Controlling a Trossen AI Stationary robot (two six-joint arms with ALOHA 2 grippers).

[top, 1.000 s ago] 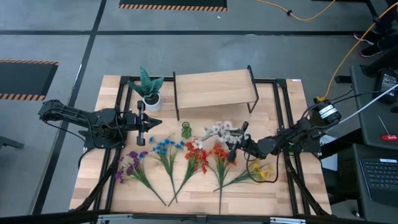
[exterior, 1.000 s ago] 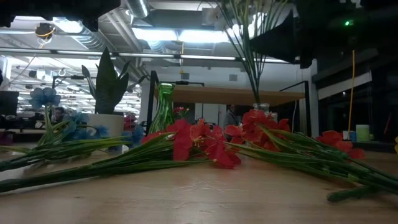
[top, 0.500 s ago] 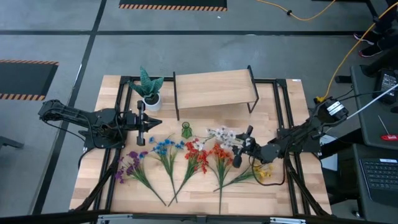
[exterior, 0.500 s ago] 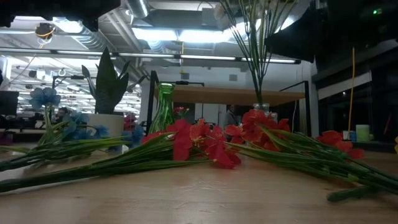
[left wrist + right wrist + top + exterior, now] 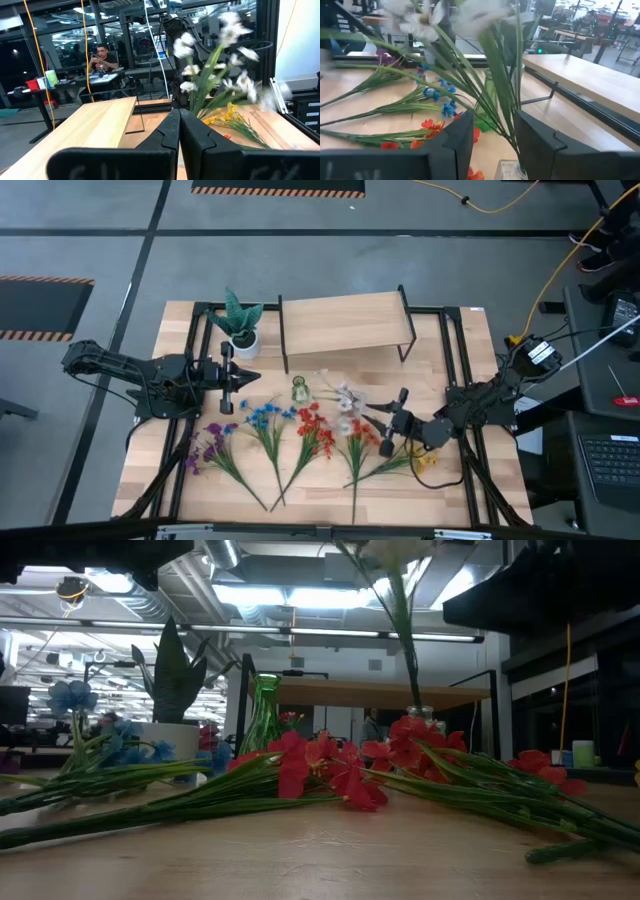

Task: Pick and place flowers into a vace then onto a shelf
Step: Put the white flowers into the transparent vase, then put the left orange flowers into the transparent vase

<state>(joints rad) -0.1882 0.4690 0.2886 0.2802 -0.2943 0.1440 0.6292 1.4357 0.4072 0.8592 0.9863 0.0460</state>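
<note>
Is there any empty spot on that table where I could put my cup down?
The shelf top is bare, and so is the table strip to its right. The near half is crowded: purple, blue, red, orange and yellow sprigs fan across it, with white flowers standing in a clear vase.

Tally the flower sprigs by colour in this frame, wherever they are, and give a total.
purple sprig: 1
blue sprig: 1
red sprig: 1
orange sprig: 1
yellow sprig: 1
white sprig, standing in the clear vase: 1
Total: 6
</note>
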